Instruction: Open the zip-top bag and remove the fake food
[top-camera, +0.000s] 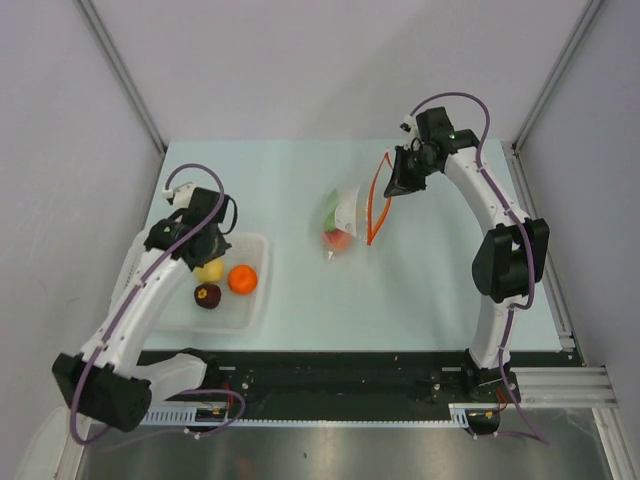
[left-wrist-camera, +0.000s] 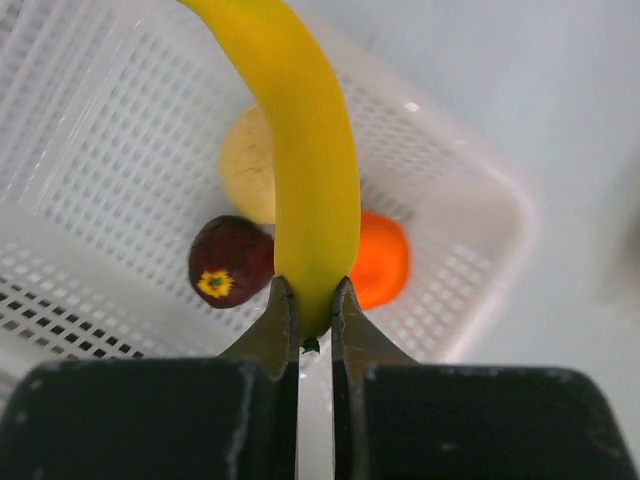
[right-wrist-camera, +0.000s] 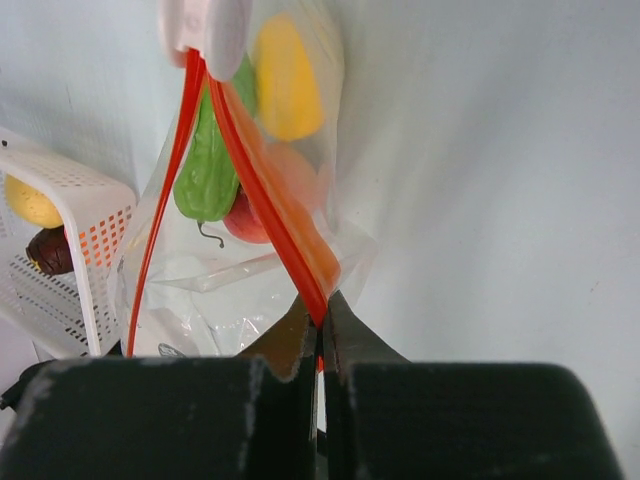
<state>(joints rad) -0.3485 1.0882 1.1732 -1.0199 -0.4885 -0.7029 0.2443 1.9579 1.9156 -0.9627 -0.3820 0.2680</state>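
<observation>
Pinching the lower tip of the banana (left-wrist-camera: 310, 150) between its closed fingers, the left gripper (left-wrist-camera: 310, 300) hangs over the white mesh basket (left-wrist-camera: 100, 120), the fruit not yet let go. Beneath it in the basket lie a dark purple fruit (left-wrist-camera: 232, 262), an orange fruit (left-wrist-camera: 385, 260) and a pale yellow fruit (left-wrist-camera: 245, 170), so part of the unloading looks done. Across the table (top-camera: 420, 290), the right gripper (right-wrist-camera: 320, 312) is clenched on one side of the red-orange zip strip (right-wrist-camera: 270, 205), holding the mouth of the zip-top bag (right-wrist-camera: 220, 300) spread apart; the bag itself lies near the table's middle, well apart from the basket. Inside it a green piece (right-wrist-camera: 205, 180), a yellow piece (right-wrist-camera: 285, 80) and a red piece (right-wrist-camera: 248, 222) are visible. My judgement: the opening is complete, the banana is about to be dropped, and at least three items are left to pull out.
</observation>
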